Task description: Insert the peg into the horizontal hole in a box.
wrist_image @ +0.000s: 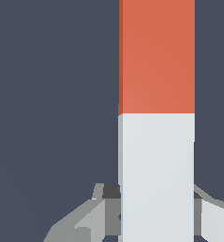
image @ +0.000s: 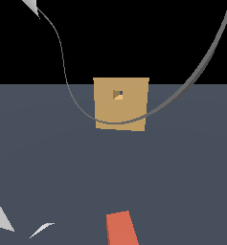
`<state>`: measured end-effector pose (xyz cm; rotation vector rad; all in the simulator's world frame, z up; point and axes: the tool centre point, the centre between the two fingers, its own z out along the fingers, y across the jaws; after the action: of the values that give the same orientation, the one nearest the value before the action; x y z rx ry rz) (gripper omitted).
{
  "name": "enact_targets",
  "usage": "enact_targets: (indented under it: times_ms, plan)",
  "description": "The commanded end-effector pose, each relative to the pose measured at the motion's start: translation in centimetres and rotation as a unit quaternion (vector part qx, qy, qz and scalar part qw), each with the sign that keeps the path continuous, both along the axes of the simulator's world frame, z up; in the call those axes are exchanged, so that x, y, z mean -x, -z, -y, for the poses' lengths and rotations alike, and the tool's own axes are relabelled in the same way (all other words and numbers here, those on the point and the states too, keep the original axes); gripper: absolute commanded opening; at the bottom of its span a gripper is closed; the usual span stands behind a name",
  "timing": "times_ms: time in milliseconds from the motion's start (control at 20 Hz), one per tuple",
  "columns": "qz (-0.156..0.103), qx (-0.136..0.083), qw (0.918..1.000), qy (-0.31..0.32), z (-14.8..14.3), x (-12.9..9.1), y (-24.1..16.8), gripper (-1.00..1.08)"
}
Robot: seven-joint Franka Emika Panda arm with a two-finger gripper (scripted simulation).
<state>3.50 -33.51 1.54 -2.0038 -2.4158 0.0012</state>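
Peg (wrist_image: pixel 157 118) sitting right between the gripper (wrist_image: pixel 156 208) fingers (wrist_image: pixel 111 208), pale half pinched, orange half poking out. Down by the floor's (image: pixel 48 158) near edge, well apart from the box (image: pixel 121 104) and its hole (image: pixel 118 94).

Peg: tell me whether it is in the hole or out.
Out. In the exterior view the peg lies well short of the box, and the hole shows empty. The claw flanks its pale half.

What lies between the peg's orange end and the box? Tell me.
Nothing: the exterior view shows only bare dark floor between the peg and the box.
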Motion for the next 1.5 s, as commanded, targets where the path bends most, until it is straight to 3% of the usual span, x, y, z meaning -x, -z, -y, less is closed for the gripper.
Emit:
enact_targets:
  times_ms: [0,650,1450]
  plan:
    - [0.001,0.000,1.0000,0.002,-0.4,0.1,-0.3,-1.00]
    - [0.001,0.000,0.9995,0.031,-6.4,1.9,-2.4,-1.00]
    - [0.001,0.000,0.9948,0.102,-21.1,4.7,-7.7,-1.00]
